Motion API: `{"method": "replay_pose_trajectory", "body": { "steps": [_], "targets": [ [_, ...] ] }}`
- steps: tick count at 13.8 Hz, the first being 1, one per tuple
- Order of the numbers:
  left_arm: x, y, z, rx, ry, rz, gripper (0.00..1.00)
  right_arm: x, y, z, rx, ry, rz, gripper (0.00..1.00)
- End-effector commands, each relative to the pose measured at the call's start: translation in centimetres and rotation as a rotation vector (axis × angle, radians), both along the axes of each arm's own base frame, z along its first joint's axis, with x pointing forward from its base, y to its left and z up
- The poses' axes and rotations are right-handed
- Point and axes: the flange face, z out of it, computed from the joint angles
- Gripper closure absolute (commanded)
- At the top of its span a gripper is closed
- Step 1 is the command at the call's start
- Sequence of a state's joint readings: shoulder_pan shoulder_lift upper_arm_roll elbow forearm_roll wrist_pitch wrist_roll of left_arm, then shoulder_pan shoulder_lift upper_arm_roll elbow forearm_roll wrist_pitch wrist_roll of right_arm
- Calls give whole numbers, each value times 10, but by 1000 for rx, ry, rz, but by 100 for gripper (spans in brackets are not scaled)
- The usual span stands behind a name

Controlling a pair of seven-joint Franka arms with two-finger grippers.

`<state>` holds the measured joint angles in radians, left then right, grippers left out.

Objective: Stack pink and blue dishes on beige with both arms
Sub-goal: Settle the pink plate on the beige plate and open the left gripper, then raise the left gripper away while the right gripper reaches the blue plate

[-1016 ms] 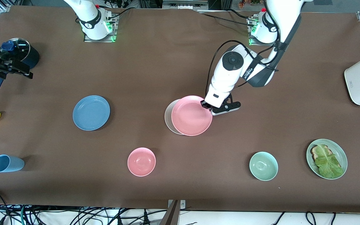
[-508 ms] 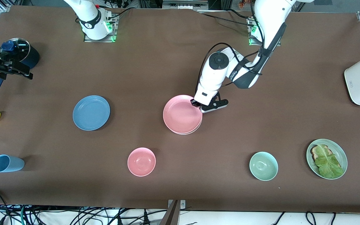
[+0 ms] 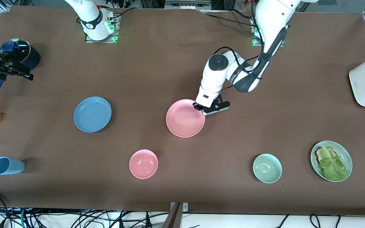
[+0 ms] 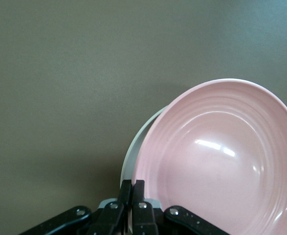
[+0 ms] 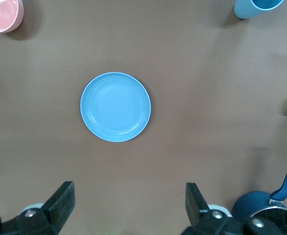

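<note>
The left arm's black two-finger gripper (image 3: 201,108) is pinched narrow on the rim of the shallow round pink plate (image 3: 185,118), at the edge toward the left arm's end of the table. The pink plate sits on the cream-beige round plate (image 4: 136,149), which lies mid-table and is all but covered. The relation that matters next is how squarely pink lies over beige. Seen from the front, the two appear concentric, with no beige showing. The left wrist view tells more: a thin beige crescent shows along one side of the pink plate (image 4: 216,161), so a slight offset or tilt may remain before release.

The plain blue shallow plate (image 3: 92,114) rests on the brown table (image 3: 182,63) toward the right arm's end, well apart from the stack and level with it. The right arm's gripper (image 5: 128,205) hangs spread wide above it, waiting; it appears clearly the nearer tool for that plate. The right wrist view shows the blue plate (image 5: 116,107) lying flat between the black fingers (image 5: 60,200), while the front view shows the right gripper near its left edge
</note>
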<state>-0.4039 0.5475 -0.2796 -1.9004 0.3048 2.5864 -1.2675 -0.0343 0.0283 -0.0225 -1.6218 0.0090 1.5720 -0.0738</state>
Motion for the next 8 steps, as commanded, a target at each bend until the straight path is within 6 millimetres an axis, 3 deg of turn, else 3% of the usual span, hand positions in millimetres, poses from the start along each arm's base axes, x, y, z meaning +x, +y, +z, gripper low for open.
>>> {"method": "replay_pose_trajectory", "body": {
  "steps": [1, 2, 6, 8],
  "targets": [
    [3, -8, -2, 3, -23, 4, 70, 0, -1, 5, 14, 1, -4, 0],
    [4, -6, -1, 2, -25, 8, 39, 0, -1, 6, 14, -1, -4, 0],
    [5, -5, 0, 4, -27, 4, 30, 0, -2, 6, 14, -1, -5, 0],
    [10, 2, 14, 3, -46, 1, 29, 0, -1, 6, 14, -1, -4, 0]
  ]
}}
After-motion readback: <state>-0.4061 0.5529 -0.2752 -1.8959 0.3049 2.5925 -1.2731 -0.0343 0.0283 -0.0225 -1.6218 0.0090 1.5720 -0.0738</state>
